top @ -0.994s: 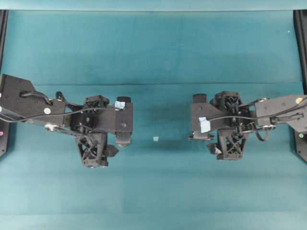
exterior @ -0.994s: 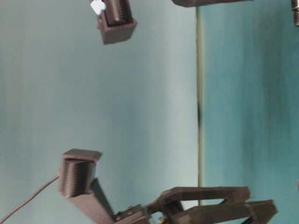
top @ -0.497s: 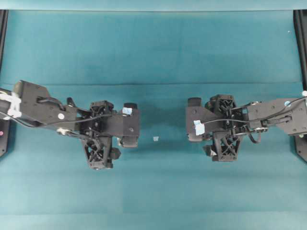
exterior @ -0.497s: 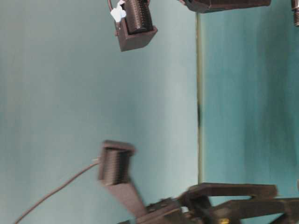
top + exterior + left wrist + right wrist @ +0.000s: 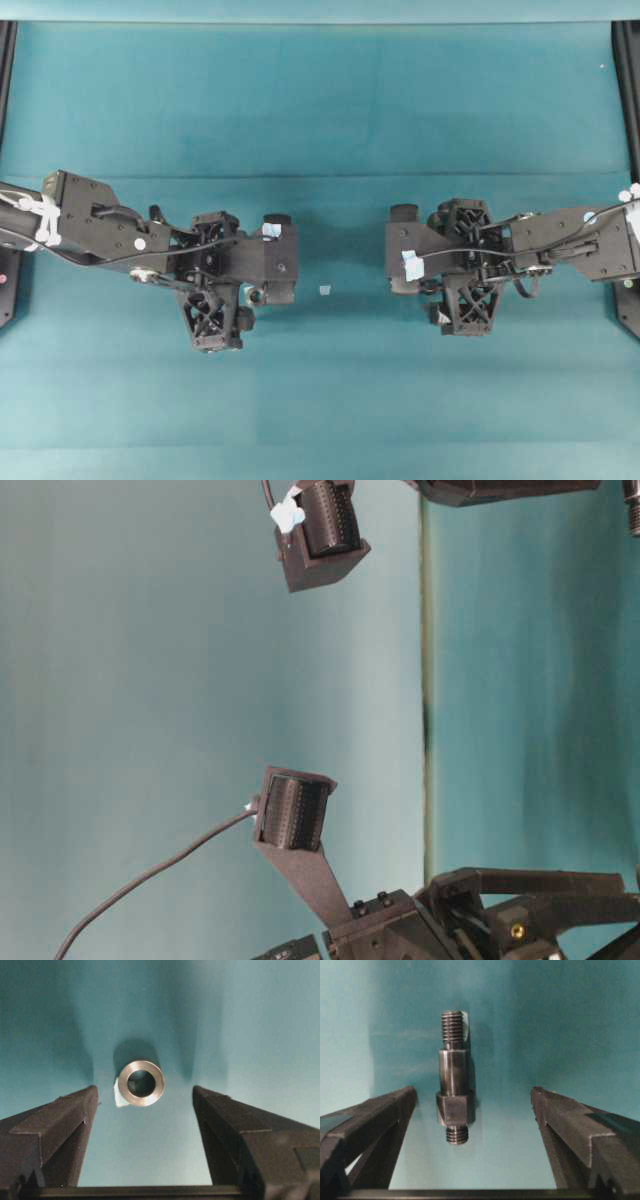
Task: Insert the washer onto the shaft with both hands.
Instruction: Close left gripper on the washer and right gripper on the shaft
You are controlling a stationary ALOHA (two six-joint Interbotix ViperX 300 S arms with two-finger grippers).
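place: robot lab bench | evidence: teal mat (black frame rails), 2 arms

Overhead view looks straight down from high up, taking in the whole teal table with both arms facing each other. The table-level view sits low and close, and its picture is turned on its side — only the wrist cameras and bits of gripper and arm show. Left wrist camera peers between its fingers at the washer, very near; right wrist camera likewise frames the shaft — both shots close on that same table.
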